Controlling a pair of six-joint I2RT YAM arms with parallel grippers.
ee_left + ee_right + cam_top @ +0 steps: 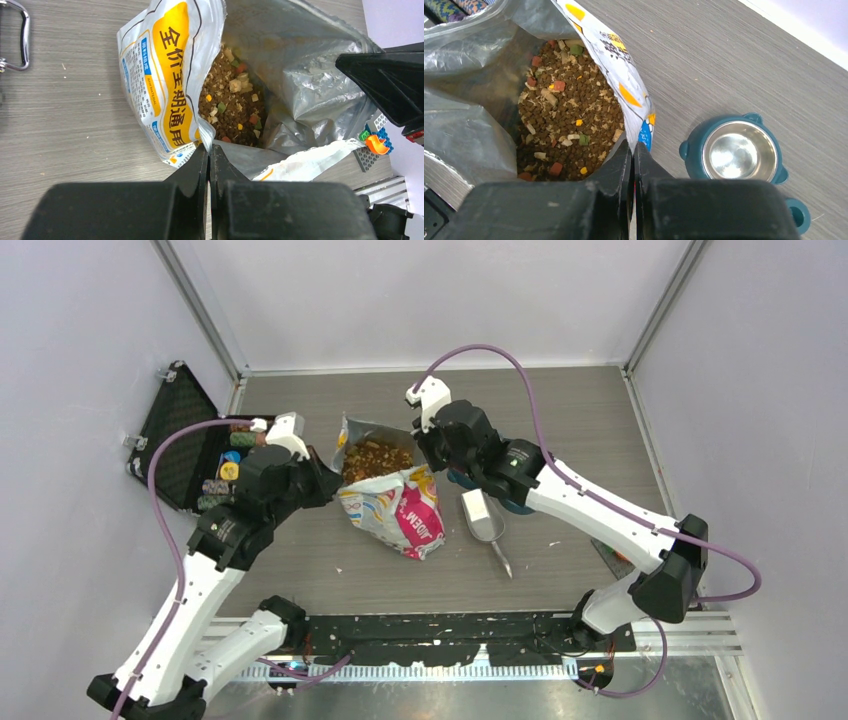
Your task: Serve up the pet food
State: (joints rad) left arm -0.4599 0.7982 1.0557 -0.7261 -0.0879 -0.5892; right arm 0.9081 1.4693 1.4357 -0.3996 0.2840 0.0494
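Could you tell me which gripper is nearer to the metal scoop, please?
Right. The right gripper pinches the rim of the bag on the side toward the metal scoop; the left gripper pinches the opposite rim, with the bag between it and the scoop.

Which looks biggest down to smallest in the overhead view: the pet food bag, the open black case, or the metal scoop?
Largest, unranked: open black case and pet food bag. They look about alike, and the left arm hides part of the case.
Smallest: metal scoop, clearly smaller than both.
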